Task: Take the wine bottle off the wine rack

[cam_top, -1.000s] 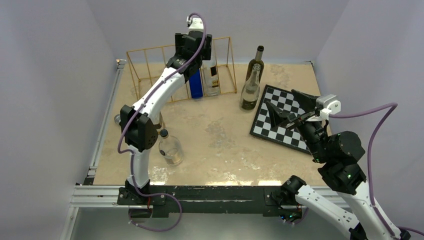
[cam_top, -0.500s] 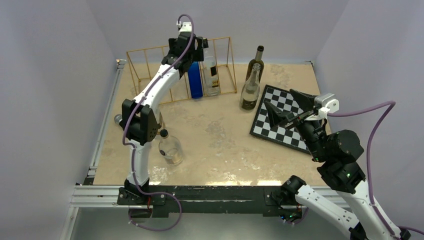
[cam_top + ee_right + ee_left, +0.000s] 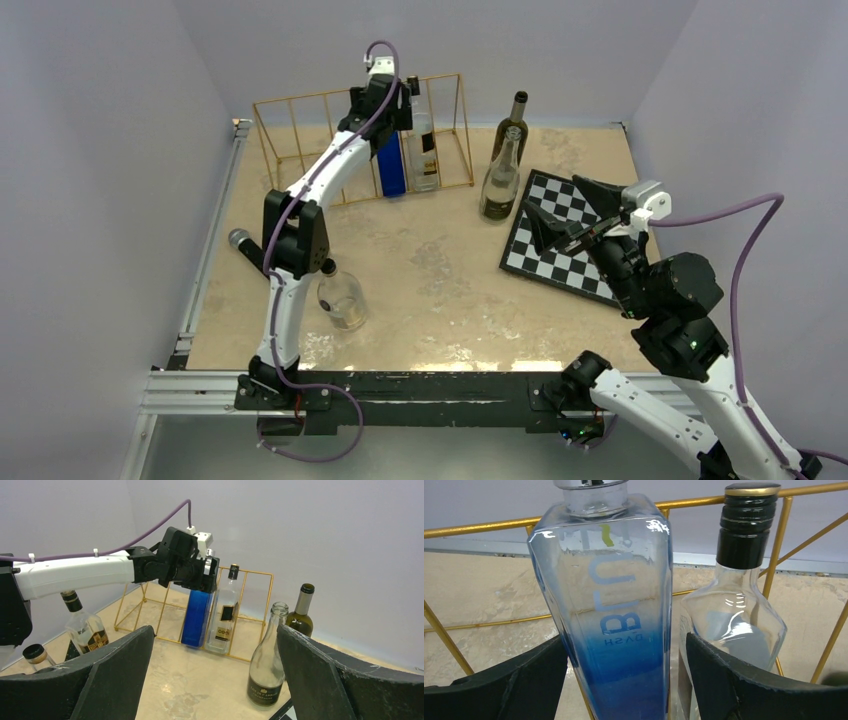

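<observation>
The gold wire wine rack (image 3: 300,150) stands at the back of the table and also shows in the left wrist view (image 3: 474,527) and the right wrist view (image 3: 150,615). Two bottles stand in its right slots: a square blue bottle (image 3: 392,165) and a clear bottle with a black cap (image 3: 424,150). My left gripper (image 3: 385,105) is open at the rack. In the left wrist view the gripper (image 3: 624,640) has one finger on each side of the blue bottle (image 3: 614,605), with the clear bottle (image 3: 734,625) behind the right finger. My right gripper (image 3: 555,205) is open and empty above the chessboard.
A clear champagne bottle (image 3: 500,180) and a dark green bottle (image 3: 515,115) stand right of the rack. A chessboard (image 3: 565,240) lies at the right. A squat clear bottle (image 3: 342,298) stands by the left arm and a microphone (image 3: 243,245) lies at the left edge. Walls close in on three sides.
My left arm has stretched further toward the rack and its gripper has come in around the blue bottle. The right arm has barely moved.
</observation>
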